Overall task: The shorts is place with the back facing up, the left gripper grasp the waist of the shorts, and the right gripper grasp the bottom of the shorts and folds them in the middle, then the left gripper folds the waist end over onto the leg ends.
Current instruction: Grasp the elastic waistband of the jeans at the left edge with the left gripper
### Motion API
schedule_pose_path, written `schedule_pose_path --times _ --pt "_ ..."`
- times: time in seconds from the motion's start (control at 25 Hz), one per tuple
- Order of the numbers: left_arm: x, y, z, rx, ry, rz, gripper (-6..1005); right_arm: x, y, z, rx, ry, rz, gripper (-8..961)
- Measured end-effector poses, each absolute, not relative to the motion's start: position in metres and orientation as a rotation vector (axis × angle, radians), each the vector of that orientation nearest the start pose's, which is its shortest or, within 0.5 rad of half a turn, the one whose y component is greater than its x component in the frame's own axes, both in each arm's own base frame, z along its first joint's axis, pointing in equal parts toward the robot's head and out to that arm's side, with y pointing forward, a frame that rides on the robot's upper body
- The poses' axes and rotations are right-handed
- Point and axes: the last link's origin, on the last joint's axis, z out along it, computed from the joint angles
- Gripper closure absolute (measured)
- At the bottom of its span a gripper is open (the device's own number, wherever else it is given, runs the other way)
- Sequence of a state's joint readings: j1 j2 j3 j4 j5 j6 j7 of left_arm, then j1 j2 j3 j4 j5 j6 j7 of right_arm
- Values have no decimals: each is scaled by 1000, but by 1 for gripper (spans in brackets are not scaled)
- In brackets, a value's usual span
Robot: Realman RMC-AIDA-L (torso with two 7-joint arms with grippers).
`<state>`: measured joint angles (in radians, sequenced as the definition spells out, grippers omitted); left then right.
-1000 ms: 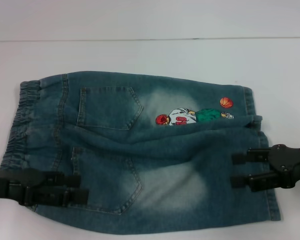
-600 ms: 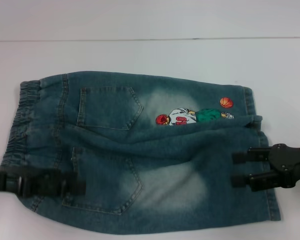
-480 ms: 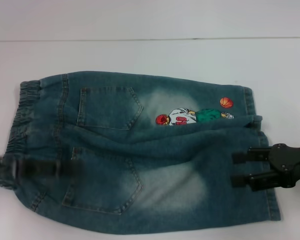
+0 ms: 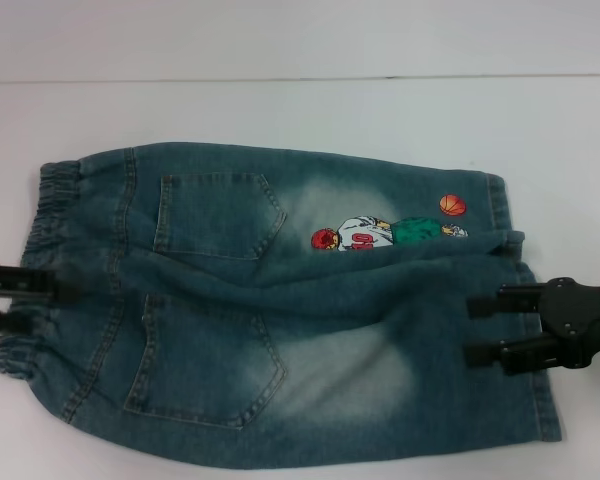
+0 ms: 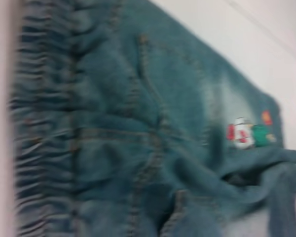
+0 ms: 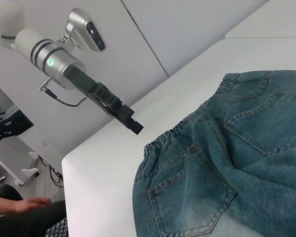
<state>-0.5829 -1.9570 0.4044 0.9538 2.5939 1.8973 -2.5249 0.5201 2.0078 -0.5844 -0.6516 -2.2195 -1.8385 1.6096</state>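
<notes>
While the shorts (image 4: 280, 300) lay flat, back up and unfolded on the table (image 4: 300, 110), neither fold had begun. Left claw (image 4: 50, 305) sat at the waist, right claw (image 4: 477, 330) over the near leg hem, both spread and holding nothing.

At the left edge of the head view, the left claw (image 4: 50, 303) has its fingers spread; the right claw (image 4: 477, 331) at lower right, fingers likewise parted.
</notes>
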Motion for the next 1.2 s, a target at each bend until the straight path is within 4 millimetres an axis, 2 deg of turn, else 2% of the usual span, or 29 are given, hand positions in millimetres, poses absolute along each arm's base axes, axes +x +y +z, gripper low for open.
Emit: schedule_pose_path --times 0.28,0.44,1.2 --pt "-325 313 109 -1991 -2077 -15 95 282 294 25 -2917 987 627 14" --pt "-333 314 109 -1939 -2069 30 99 283 295 23 -2913 985 614 14" --pt "-344 319 99 -1903 -2034 91 117 281 297 21 -2915 976 604 15"
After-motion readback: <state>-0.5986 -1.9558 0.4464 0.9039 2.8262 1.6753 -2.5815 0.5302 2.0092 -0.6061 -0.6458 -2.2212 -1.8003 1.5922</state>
